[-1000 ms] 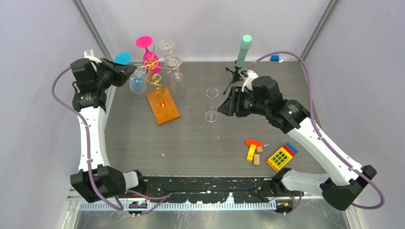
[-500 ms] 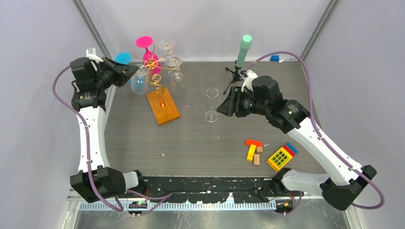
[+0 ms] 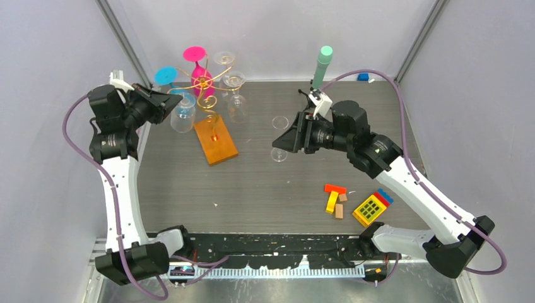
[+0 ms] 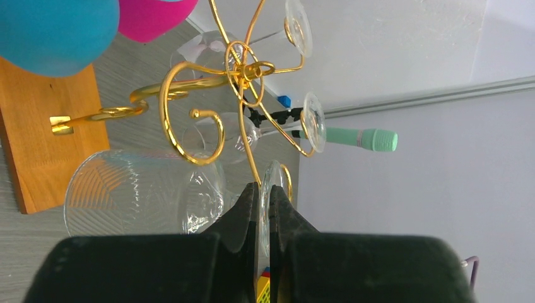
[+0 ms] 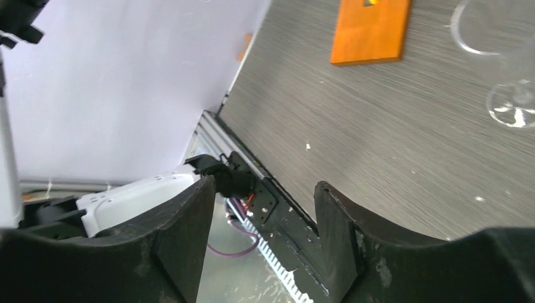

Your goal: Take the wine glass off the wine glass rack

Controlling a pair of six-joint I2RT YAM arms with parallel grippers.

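Observation:
The wine glass rack point(image 3: 205, 91) is gold scrolled wire on an orange wooden base point(image 3: 216, 140) at the back left. Pink point(image 3: 200, 77), blue point(image 3: 165, 76) and clear glasses hang on it. My left gripper point(image 3: 167, 101) is shut on the round foot of a clear wine glass point(image 3: 183, 115). In the left wrist view the foot point(image 4: 272, 189) sits edge-on between the jaws, a gold wire curl right beside it, and the bowl point(image 4: 145, 192) hangs left. My right gripper point(image 3: 279, 140) is open and empty, high above a clear glass point(image 3: 279, 123) standing on the table.
A black tripod with a mint-green cylinder point(image 3: 323, 63) stands at the back centre. Coloured blocks point(image 3: 334, 197) and a yellow toy point(image 3: 371, 208) lie front right. The right wrist view shows the orange base point(image 5: 371, 31) and the standing glass's foot point(image 5: 514, 107).
My left arm has moved slightly towards the front with the clear glass in its jaws. My right gripper has moved left, high above the standing glass.

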